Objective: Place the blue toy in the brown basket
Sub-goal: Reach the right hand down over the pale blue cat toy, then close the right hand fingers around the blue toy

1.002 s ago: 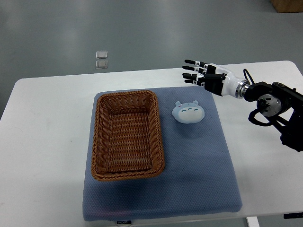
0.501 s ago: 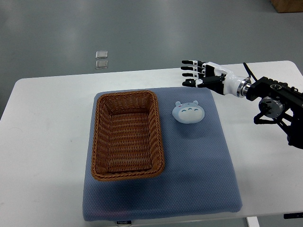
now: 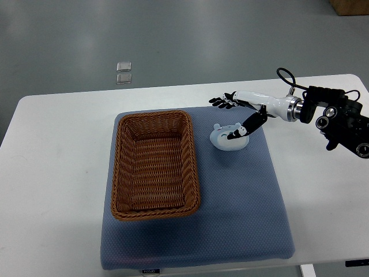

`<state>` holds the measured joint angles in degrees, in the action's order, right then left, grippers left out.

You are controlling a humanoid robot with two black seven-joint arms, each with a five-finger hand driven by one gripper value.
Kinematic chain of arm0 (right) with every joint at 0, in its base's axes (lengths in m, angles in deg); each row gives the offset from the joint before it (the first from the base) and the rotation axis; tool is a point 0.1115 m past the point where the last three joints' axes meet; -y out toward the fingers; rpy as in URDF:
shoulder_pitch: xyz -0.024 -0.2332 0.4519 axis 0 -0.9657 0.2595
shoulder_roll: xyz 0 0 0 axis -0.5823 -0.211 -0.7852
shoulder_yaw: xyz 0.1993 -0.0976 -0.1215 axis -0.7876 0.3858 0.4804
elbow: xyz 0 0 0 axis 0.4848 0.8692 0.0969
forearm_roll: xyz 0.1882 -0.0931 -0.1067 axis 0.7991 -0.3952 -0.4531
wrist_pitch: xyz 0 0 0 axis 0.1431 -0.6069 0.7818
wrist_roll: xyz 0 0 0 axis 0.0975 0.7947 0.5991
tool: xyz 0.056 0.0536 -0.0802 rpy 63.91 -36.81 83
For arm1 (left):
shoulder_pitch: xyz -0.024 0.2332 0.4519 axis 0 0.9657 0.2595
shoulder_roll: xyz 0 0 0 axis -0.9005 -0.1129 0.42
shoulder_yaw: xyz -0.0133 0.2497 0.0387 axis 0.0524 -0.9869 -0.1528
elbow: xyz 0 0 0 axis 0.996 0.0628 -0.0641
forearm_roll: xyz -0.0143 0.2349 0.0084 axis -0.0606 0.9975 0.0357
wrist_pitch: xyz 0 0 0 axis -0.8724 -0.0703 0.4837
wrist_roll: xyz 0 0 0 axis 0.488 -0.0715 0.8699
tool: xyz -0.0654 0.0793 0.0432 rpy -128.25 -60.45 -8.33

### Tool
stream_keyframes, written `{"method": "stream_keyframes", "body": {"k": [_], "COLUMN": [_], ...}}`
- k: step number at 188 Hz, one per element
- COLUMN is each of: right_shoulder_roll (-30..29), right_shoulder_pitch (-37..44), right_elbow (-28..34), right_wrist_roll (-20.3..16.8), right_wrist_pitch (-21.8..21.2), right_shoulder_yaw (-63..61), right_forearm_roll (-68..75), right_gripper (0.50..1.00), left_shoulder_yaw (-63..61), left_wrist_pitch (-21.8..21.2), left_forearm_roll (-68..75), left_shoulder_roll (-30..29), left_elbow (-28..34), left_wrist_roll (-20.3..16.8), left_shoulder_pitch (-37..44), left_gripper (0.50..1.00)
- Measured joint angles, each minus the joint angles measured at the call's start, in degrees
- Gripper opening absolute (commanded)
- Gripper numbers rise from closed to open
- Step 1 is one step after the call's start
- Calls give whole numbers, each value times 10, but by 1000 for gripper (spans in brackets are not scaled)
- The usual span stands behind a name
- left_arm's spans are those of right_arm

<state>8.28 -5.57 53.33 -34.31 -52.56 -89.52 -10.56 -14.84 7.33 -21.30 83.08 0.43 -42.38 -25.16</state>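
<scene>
Since half a second ago, the right hand (image 3: 237, 115) has been swinging in from the far right corner of the mat and dropping toward the toy, while toy and basket are lying where they were.

From the top view, the one camera here, the right arm is reaching in from the right edge across the white worktop (image 3: 63, 150). The hand is turning sideways over the blue toy (image 3: 229, 137): its four fingers (image 3: 222, 101) are stretching out beyond the toy's far side, and the thumb is angling down so its dark tip is lying on or just above the toy's top face; I cannot tell whether it is touching. The fingers are spread wide and are holding nothing yet. The left arm is not showing.

The toy is sitting flat on the blue mat (image 3: 242, 219), just beside the right wall of the brown basket (image 3: 154, 166), apart from it. The basket is lying lengthwise on the mat's left half with nothing inside.

The toy is looking like a small plush dome, so it should be light, soft and squashy rather than slippery or fragile. Pinching it across its rounded body, fingers on the far side and thumb on the near side, seems the surest hold; the padding will be giving under the squeeze, so a firm close is likely needed.
</scene>
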Motion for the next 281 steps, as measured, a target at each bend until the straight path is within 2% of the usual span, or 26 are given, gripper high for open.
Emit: {"method": "stream_keyframes", "body": {"k": [25, 70, 217, 262, 281], "right_shoulder_roll": [4, 7, 0, 0, 0], "right_shoulder_pitch": [20, 39, 36, 35, 35], "right_elbow": [1, 1, -12, -15, -15], "right_wrist_roll": [0, 0, -5, -5, -5], "right_wrist_pitch": [24, 101, 155, 156, 156], "right_shoulder_yaw": [51, 139, 182, 183, 183], "right_forearm_roll": [-29, -41, -42, -42, -42], "right_gripper": [915, 915, 903, 793, 713], "left_shoulder_yaw": [0, 0, 0, 0, 0], "left_wrist_pitch": [0, 0, 0, 0, 0], "left_forearm_roll": [0, 0, 0, 0, 0], "left_shoulder_roll": [0, 0, 0, 0, 0], "left_elbow": [0, 0, 0, 0, 0], "left_wrist_roll": [0, 0, 0, 0, 0], "left_shoulder_pitch": [0, 0, 0, 0, 0], "left_gripper": [1000, 1000, 1000, 1000, 1000]}}
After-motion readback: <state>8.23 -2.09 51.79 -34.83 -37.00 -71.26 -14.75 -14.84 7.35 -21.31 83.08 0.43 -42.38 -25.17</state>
